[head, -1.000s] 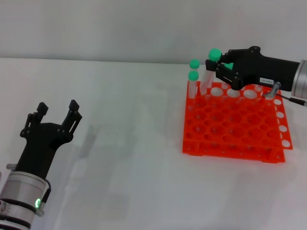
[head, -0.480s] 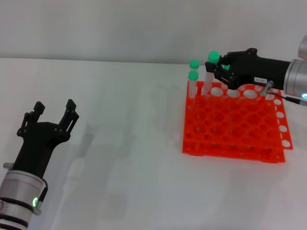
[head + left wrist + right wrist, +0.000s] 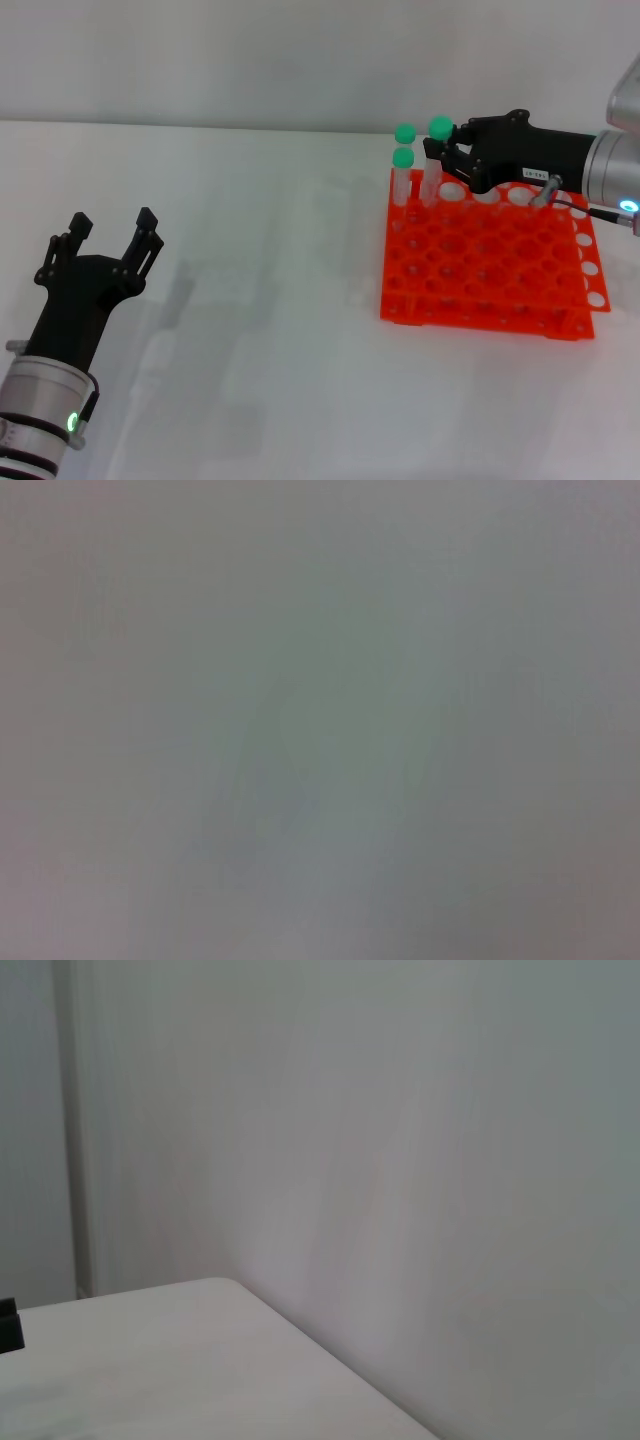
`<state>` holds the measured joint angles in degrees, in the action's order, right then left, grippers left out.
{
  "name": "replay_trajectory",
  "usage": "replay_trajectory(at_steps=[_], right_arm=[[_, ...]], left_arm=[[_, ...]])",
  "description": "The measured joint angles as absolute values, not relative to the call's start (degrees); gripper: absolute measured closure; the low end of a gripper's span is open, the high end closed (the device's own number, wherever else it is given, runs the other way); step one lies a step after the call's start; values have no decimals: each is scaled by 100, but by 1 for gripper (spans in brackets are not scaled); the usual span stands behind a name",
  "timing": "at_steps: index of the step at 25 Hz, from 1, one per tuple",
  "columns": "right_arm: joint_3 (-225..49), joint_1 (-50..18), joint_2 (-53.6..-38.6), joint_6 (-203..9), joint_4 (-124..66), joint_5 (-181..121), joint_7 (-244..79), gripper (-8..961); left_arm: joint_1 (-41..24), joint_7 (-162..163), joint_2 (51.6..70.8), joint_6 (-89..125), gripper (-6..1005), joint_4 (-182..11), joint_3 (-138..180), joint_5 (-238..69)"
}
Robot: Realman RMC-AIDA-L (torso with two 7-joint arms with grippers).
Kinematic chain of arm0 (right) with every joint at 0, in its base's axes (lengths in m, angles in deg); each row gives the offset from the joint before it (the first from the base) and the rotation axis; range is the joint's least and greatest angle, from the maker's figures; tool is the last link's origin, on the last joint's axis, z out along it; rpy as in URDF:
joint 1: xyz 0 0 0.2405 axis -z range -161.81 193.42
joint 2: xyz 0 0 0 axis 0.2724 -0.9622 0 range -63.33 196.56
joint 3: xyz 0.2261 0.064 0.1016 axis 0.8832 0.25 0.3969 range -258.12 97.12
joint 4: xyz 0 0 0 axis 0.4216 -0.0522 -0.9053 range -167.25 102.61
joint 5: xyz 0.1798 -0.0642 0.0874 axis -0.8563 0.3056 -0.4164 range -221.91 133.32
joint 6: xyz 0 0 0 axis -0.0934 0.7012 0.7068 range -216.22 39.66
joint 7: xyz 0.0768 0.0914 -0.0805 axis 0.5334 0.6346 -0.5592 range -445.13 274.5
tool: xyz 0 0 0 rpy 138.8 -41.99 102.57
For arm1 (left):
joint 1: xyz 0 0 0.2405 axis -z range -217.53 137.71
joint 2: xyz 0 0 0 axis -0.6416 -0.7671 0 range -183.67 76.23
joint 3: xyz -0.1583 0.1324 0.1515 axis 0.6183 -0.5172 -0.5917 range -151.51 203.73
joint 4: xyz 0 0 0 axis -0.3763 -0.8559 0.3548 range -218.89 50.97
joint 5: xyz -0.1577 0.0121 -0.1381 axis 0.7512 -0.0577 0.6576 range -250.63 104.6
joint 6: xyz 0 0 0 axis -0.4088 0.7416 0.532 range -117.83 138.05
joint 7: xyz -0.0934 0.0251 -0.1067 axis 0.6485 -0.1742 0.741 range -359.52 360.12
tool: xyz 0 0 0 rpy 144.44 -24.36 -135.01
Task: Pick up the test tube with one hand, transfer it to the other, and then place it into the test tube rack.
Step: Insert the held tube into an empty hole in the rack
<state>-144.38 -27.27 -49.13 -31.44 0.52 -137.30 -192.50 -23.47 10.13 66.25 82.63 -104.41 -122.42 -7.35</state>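
The orange-red test tube rack (image 3: 480,265) stands on the white table at the right. My right gripper (image 3: 447,157) reaches in from the right over the rack's back left corner. It is shut on a green-capped test tube (image 3: 438,150), which stands nearly upright with its lower end in a back-row hole. Two more green-capped tubes (image 3: 403,170) stand in the rack's back left corner, just left of it. My left gripper (image 3: 110,232) is open and empty, low at the left, far from the rack. Neither wrist view shows the tube or the rack.
The white table (image 3: 260,300) runs back to a pale wall. Most of the rack's holes hold nothing. The right wrist view shows only the wall and a table corner (image 3: 150,1360). The left wrist view is a blank grey blur.
My right gripper has moved down and slightly left, and the tube's cap now sits lower, close to the height of the two racked tubes. My left arm has barely moved.
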Motion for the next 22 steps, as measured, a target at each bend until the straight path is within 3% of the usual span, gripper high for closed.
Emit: replay_trajectory(at_steps=[22], right_arm=[[-14484, -2695, -4885, -3461, -126, -13877, -19077, 744]], left_arm=[[-2348, 1067, 6625, 8262, 167, -10417, -12242, -736]])
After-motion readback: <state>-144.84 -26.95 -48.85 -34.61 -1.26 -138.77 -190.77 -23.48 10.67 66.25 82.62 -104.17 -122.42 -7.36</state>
